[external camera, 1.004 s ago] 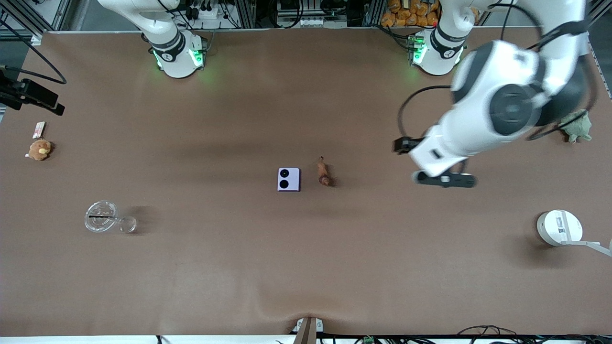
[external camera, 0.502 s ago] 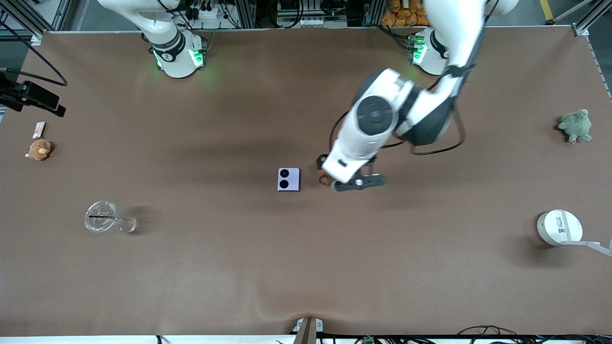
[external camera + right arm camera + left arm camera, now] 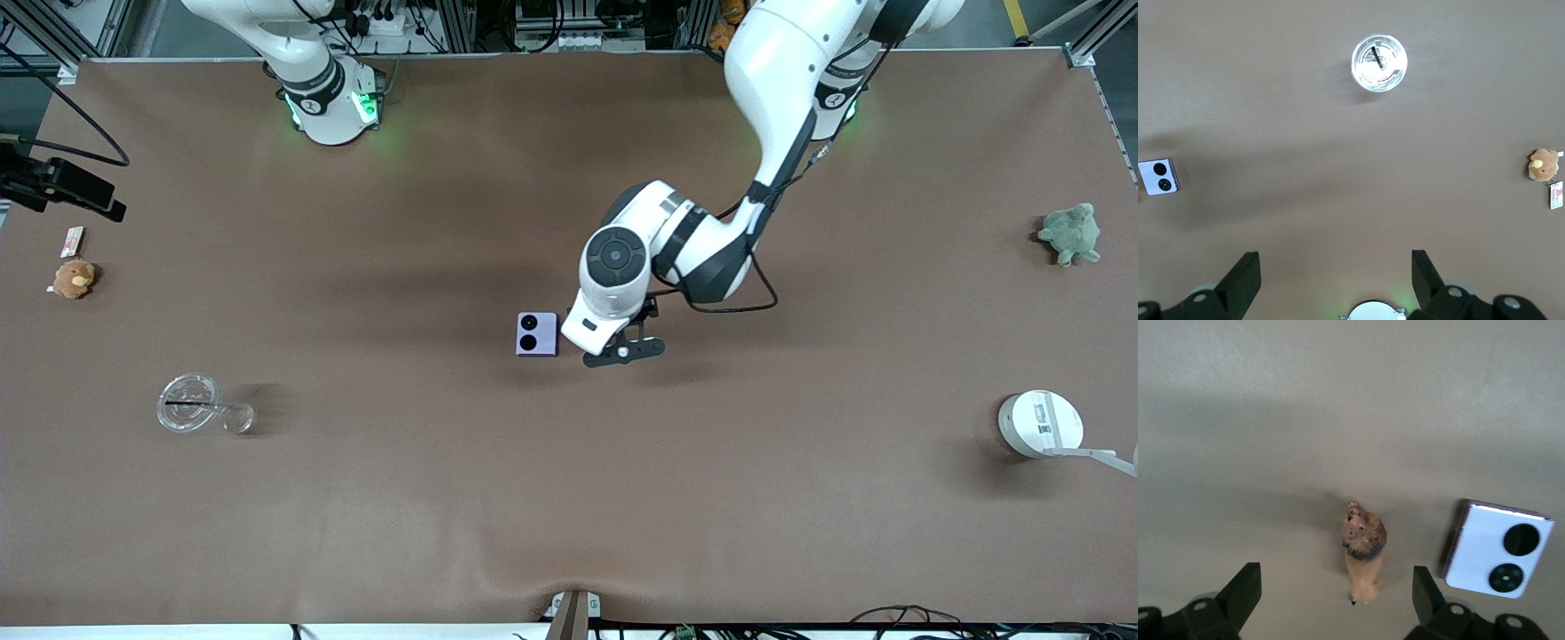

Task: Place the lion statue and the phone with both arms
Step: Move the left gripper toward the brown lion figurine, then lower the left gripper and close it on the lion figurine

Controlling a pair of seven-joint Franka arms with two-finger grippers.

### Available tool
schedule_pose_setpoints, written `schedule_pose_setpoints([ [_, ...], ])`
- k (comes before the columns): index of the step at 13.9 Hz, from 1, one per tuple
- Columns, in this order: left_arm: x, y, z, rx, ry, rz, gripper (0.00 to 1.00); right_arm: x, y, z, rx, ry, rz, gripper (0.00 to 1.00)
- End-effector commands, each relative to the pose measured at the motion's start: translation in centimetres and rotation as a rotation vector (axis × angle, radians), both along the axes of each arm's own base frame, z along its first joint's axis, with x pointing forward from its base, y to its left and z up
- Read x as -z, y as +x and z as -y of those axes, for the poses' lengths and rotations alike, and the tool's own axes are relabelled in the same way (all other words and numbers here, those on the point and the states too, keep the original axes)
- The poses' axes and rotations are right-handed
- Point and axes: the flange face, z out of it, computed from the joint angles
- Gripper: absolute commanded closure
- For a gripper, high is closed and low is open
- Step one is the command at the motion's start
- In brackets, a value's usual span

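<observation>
The lion statue, small and reddish-brown, lies on the brown table beside the phone. In the front view the left hand covers the statue. The phone is pale lavender-white with two black camera circles facing up. My left gripper is open and empty, hovering right over the statue with one finger on each side; it also shows in the front view. My right gripper is open and empty, high over the table near its own base, and waits. The phone shows far off in the right wrist view.
A clear plastic cup and an orange-brown plush lie toward the right arm's end. A green plush and a round white device lie toward the left arm's end.
My left arm has swung from its own end of the table to the middle and come down over the lion statue, which it now covers in the front view. The right arm has not moved.
</observation>
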Motion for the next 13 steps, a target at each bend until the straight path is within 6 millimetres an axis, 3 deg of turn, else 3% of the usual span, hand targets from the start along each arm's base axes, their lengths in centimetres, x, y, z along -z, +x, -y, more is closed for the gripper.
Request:
schedule_pose_setpoints([
  [1, 2.6, -1.3, 2.1, 0.024, 0.029, 0.016, 0.00, 1.6, 1.5, -0.4, -0.021, -0.012, -0.034, 0.00],
  [5, 5.1, -1.9, 2.8, 0.015, 0.032, 0.016, 0.00, 1.8, 1.7, -0.9, -0.025, -0.008, -0.038, 0.00],
  [7, 5.9, -2.0, 2.7, 0.032, 0.052, 0.025, 0.00, 3.9, 2.8, -0.8, -0.029, -0.009, -0.074, 0.00],
  [9, 6.8, -2.6, 3.0, 0.053, 0.073, 0.028, 0.00, 4.6, 3.0, -0.6, -0.025, -0.009, -0.086, 0.00],
  [11, 7.2, -2.7, 3.0, 0.068, 0.089, 0.036, 0.00, 8.4, 4.7, -0.6, -0.027, -0.011, -0.158, 0.00],
  [13, 7.2, -2.6, 2.9, 0.071, 0.091, 0.039, 0.00, 8.6, 4.7, -0.6, -0.027, -0.007, -0.161, 0.00],
])
